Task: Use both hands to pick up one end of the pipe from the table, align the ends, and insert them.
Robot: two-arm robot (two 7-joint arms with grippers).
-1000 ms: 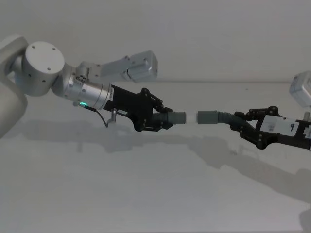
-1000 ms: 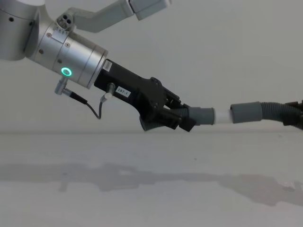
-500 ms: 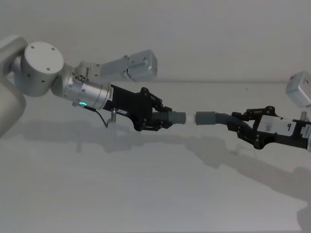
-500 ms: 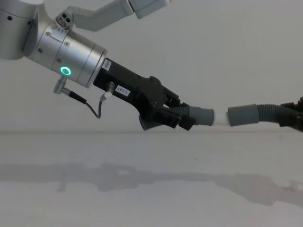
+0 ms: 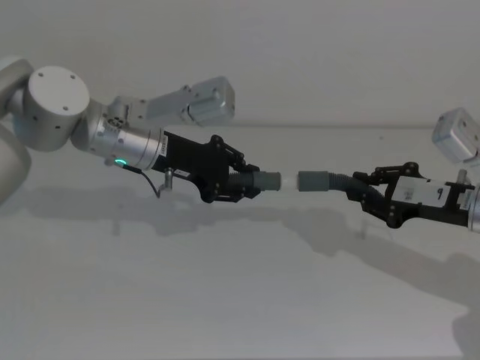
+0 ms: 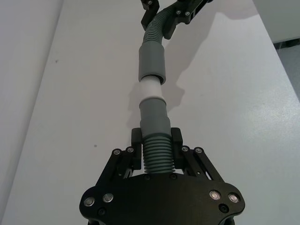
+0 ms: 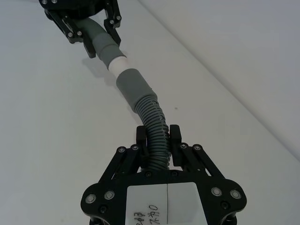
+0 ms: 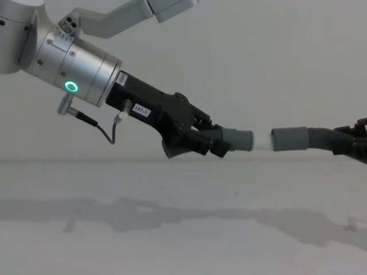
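Both pipe pieces hang in the air above the white table (image 5: 225, 300). My left gripper (image 5: 238, 184) (image 8: 209, 143) (image 6: 156, 140) is shut on the ribbed part of the short hose (image 6: 157, 157). That hose's grey cuff (image 5: 264, 181) (image 8: 236, 140) carries a white tip (image 8: 261, 141) (image 6: 151, 89) pointing right. My right gripper (image 5: 369, 196) (image 7: 158, 138) is shut on the longer ribbed hose (image 7: 152, 115) (image 8: 321, 137). Its plain socket cuff (image 5: 313, 181) (image 8: 289, 139) (image 7: 133, 84) faces the white tip in line, and the tip's end meets the socket mouth.
A silver arm link (image 5: 199, 101) reaches behind the left gripper. A thin black cable (image 8: 100, 129) loops under the left wrist. The table's far edge (image 5: 337, 126) meets a plain wall. Shadows of both arms lie on the bare table surface below.
Both grippers and their hoses have drifted a little to the left together. The length of white tip showing between the cuffs looks about the same.
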